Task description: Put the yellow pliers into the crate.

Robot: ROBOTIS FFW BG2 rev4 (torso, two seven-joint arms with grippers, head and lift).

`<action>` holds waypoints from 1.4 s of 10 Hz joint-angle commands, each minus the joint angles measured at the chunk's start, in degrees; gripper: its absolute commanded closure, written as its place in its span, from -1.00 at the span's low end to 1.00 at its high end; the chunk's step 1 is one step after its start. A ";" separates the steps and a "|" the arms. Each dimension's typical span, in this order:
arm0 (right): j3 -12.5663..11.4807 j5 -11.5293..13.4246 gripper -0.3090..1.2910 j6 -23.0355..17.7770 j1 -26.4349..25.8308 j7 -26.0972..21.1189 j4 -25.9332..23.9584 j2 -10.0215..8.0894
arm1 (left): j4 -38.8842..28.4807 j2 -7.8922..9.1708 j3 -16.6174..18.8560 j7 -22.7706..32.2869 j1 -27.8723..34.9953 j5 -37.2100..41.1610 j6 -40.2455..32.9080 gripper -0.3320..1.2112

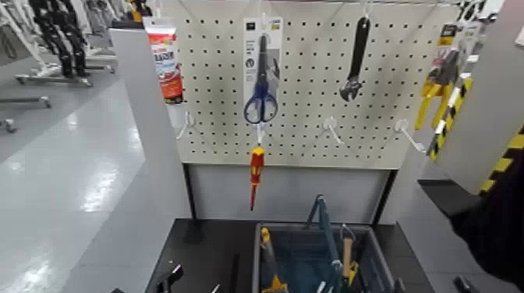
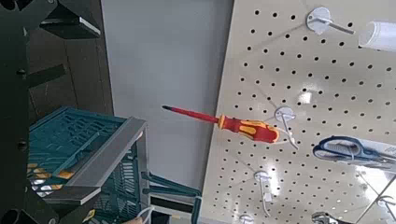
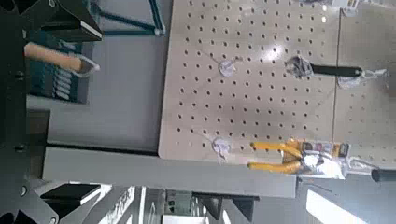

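Observation:
The yellow pliers [image 1: 437, 84] hang on their card from a hook at the far right of the pegboard [image 1: 312, 117], partly behind a pale side panel. In the right wrist view the yellow pliers [image 3: 280, 155] show a good way off from my right gripper [image 3: 67, 112], which is open and holds nothing. The crate [image 1: 374, 253] stands on the dark table below the board, with several tools in it. The same crate [image 2: 93, 159] lies close under my left gripper [image 2: 61, 107], also open and empty, low at the table's front left.
Blue-handled scissors [image 1: 260, 78], a black wrench [image 1: 355, 58] and a red-and-yellow screwdriver [image 1: 256, 173] hang on the board. A pale side panel with hazard stripes [image 1: 483, 117] stands at the right, another panel [image 1: 148, 117] at the left. My right arm's dark bulk [image 1: 499, 226] fills the lower right.

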 commanded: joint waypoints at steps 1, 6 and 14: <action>-3.94 -2.99 -0.42 8.76 -2.32 1.08 -5.35 -1.34 | 0.09 0.00 -0.03 0.00 -0.10 0.06 0.28 -0.41; -10.44 -7.39 -0.42 18.61 -10.23 7.49 -8.87 -3.53 | 0.36 0.09 -0.29 0.00 -0.46 0.23 0.63 -0.41; -15.71 -14.68 -0.42 33.55 -26.93 19.18 -8.16 -10.56 | 0.80 0.44 -0.99 0.09 -1.07 0.85 0.81 -0.41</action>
